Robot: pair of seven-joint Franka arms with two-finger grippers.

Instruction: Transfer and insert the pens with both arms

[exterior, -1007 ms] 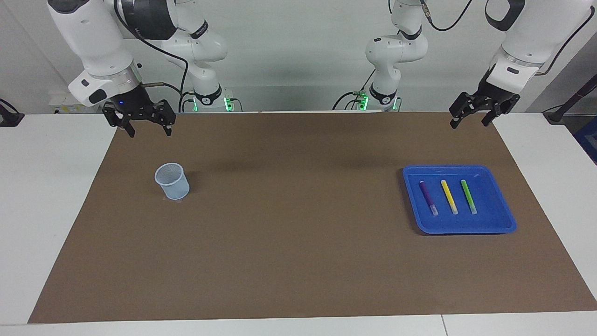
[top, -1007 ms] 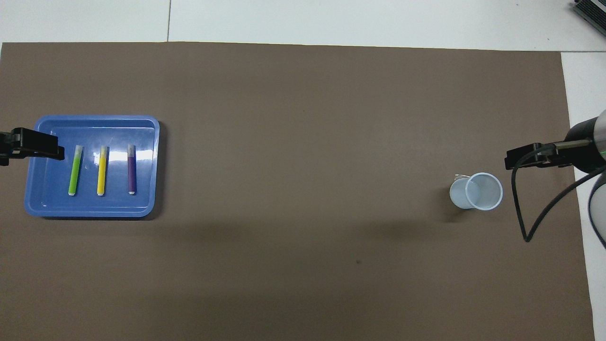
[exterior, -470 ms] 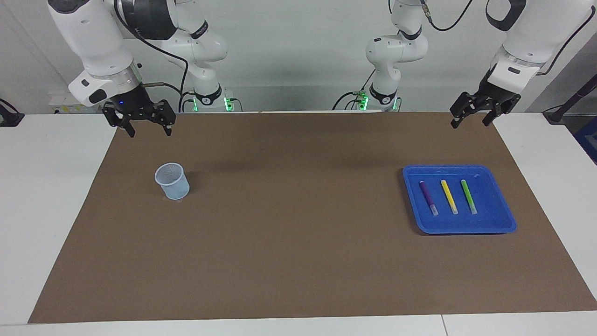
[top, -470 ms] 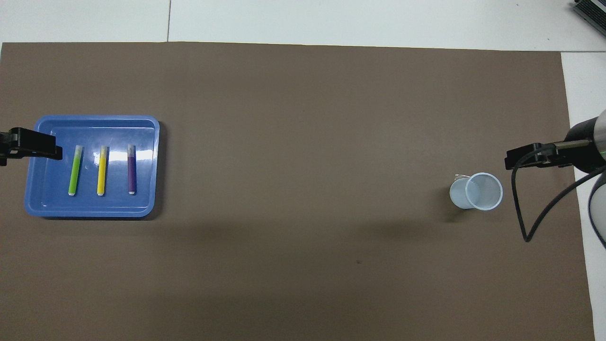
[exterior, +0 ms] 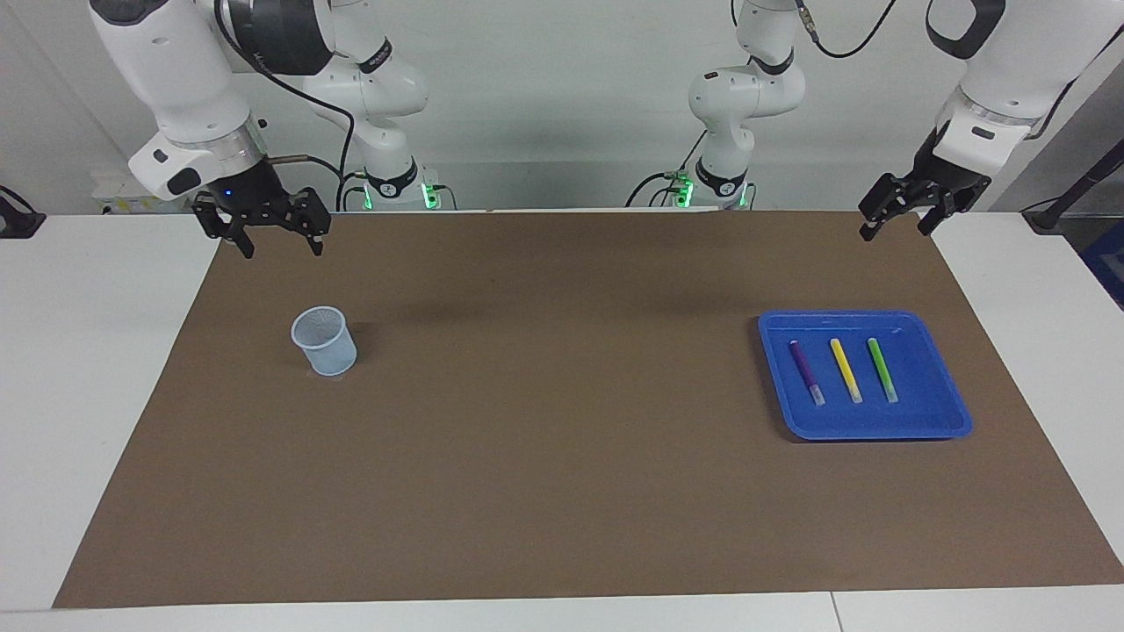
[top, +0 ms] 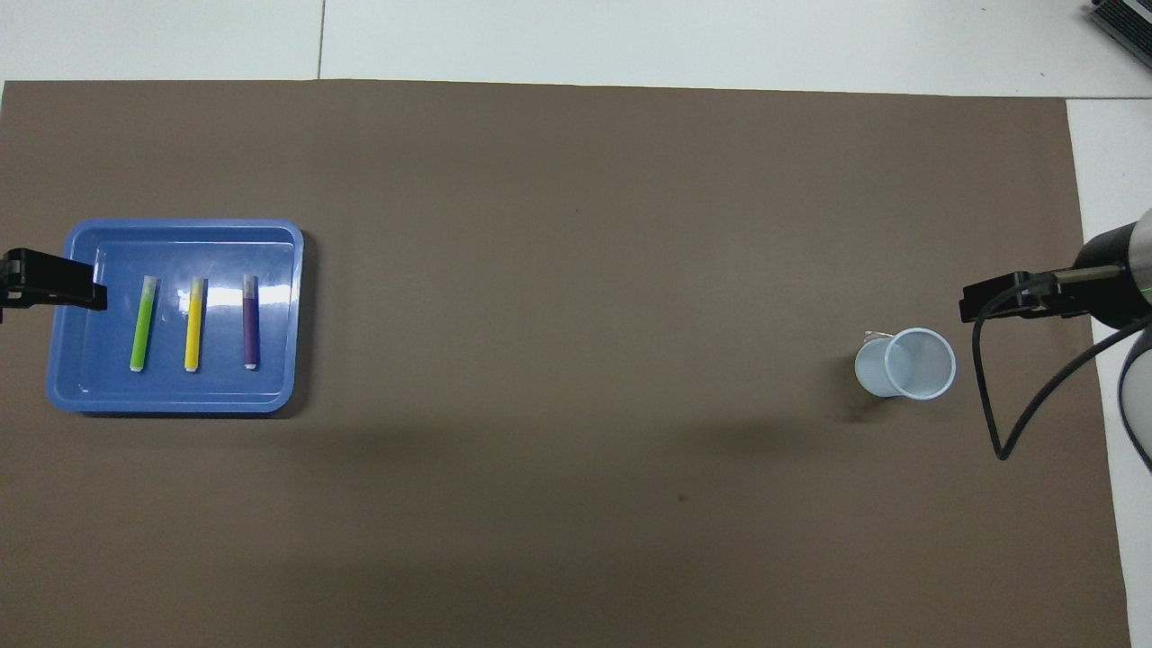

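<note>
Left gripper (exterior: 897,227): upper right of the facing frame, up in the air over the corner of the brown mat (exterior: 562,456) at its own end of the table, fingers spread apart, nothing between them. In the overhead frame only a black finger shows at the left edge, overlapping the rim of the tray there; the facing frame shows it well clear of the tray.

Right gripper (exterior: 283,247): upper left of the facing frame, raised over the mat's edge at the right arm's end, fingers apart and empty, pointing down. A black cable loops from its wrist at the right edge of the overhead frame.

Blue tray (exterior: 931,412): right of centre in the facing frame, flat on the mat, below the left gripper in the frame and well apart from it.

Pens: three lie side by side in the tray, apart from each other, pale cap ends toward the lower edge of the facing frame. Purple pen (exterior: 805,371) toward the table's middle, yellow pen (exterior: 846,369) between, green pen (exterior: 882,369) toward the table's end. None touched.

Cup (exterior: 324,341): pale, see-through, upright on the mat, left of centre in the facing frame, below the right gripper in the frame, apart from it. Nothing visible inside.
</note>
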